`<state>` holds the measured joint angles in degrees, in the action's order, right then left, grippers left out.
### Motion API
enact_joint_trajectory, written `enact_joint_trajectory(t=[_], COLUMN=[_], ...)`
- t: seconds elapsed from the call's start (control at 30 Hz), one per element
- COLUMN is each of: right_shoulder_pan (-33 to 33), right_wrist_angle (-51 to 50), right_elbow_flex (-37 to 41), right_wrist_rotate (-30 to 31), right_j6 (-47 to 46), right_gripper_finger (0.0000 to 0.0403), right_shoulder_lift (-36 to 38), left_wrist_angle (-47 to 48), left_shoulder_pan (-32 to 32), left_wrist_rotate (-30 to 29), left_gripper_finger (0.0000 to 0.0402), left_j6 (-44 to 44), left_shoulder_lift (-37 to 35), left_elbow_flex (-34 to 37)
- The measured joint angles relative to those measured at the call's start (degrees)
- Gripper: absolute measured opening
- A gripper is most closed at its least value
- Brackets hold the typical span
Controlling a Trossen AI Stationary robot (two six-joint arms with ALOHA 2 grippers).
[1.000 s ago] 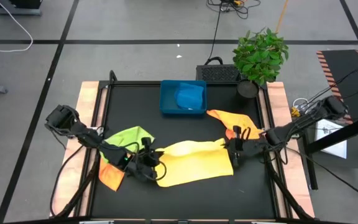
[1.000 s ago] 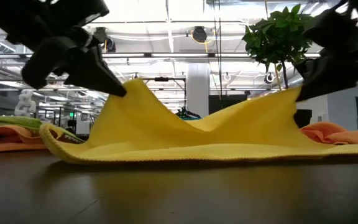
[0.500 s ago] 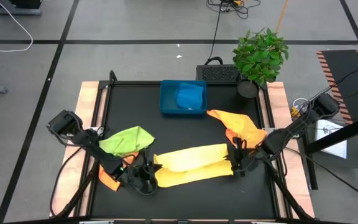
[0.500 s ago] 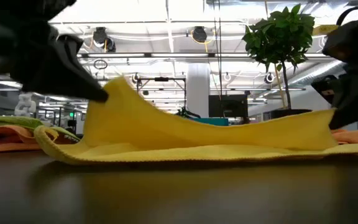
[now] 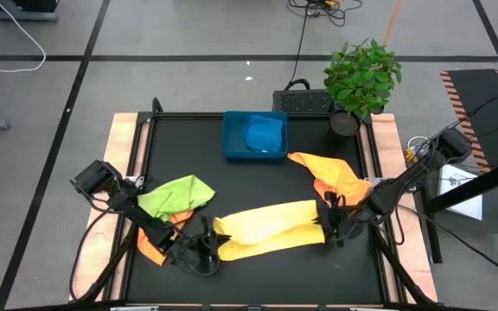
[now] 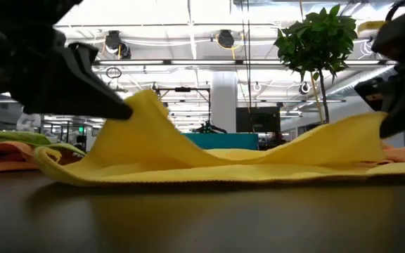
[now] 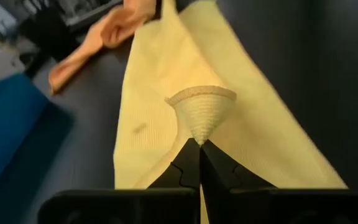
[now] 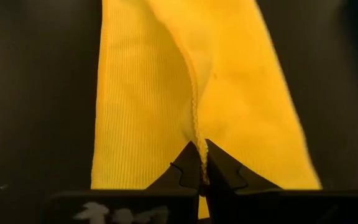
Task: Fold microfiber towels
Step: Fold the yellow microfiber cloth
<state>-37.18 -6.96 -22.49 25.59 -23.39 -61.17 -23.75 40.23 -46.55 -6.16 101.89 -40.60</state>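
A yellow microfiber towel (image 5: 266,226) lies as a long strip on the black table, doubled over on itself. My left gripper (image 5: 207,246) is shut on its left end and my right gripper (image 5: 322,226) is shut on its right end. In the low view the upper layer (image 6: 245,151) rises to each gripper and sags between them, while the lower layer (image 6: 209,174) rests on the table. A lime green towel (image 5: 175,194) lies crumpled on an orange one (image 5: 151,250) at the left. Another orange towel (image 5: 331,177) lies at the right. My left gripper pinches a corner of the yellow towel's upper layer (image 7: 201,121) between its two fingertips. The corner bunches into a small cone there. The fingers slant down from the table's left, and the corner (image 6: 143,105) is held up off the table. My right gripper pinches the hemmed edge of the upper layer (image 8: 196,140) at the towel's right end between its two fingertips. The fingers slant down from the table's right. That end (image 6: 368,130) is lifted, and the cloth hangs slack toward the middle.
A blue tray (image 5: 232,147) with a blue towel (image 5: 264,134) in it stands at the far middle of the table. A potted plant (image 5: 361,78) stands at the far right corner. Bare black tabletop (image 5: 266,276) lies near the front edge.
Both grippers have moved toward the table's near edge and lower, each keeping its hold. They have drawn the yellow towel's upper layer over the lower one, which has stayed on the table. From above the towel is now a narrower strip.
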Motion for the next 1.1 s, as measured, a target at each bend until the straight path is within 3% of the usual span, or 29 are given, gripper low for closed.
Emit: enact_joint_trajectory(t=[0.3,0.5,0.6,0.7,1.1], right_shoulder_pan=[0.31,-0.12,-0.22,-0.22,-0.44], right_wrist_angle=[-11.60,-11.24,-11.03,-10.25,-1.16], right_elbow_flex=[-5.26,-5.26,-5.22,-5.19,-5.19], right_wrist_rotate=[1.02,-4.24,-6.71,-9.58,-18.73], right_j6=[-1.10,-6.43,-8.97,-10.62,-11.64], right_gripper_finger=[0.0000,0.0000,0.0000,0.0002,0.0080], right_shoulder_lift=[3.62,-1.60,-5.01,-7.45,-7.42], left_wrist_angle=[-1.27,1.92,2.55,2.49,2.58], left_shoulder_pan=[-0.38,0.42,0.39,0.13,0.84], left_wrist_rotate=[-0.03,0.71,6.14,11.04,12.85], left_gripper_finger=[0.0000,0.0000,0.0003,0.0025,0.0136], left_j6=[1.35,-1.56,-1.85,-3.15,-4.54], left_shoulder_lift=[-0.16,-0.16,-0.16,-0.16,-2.35], left_elbow_flex=[0.00,0.00,0.00,0.00,0.00])
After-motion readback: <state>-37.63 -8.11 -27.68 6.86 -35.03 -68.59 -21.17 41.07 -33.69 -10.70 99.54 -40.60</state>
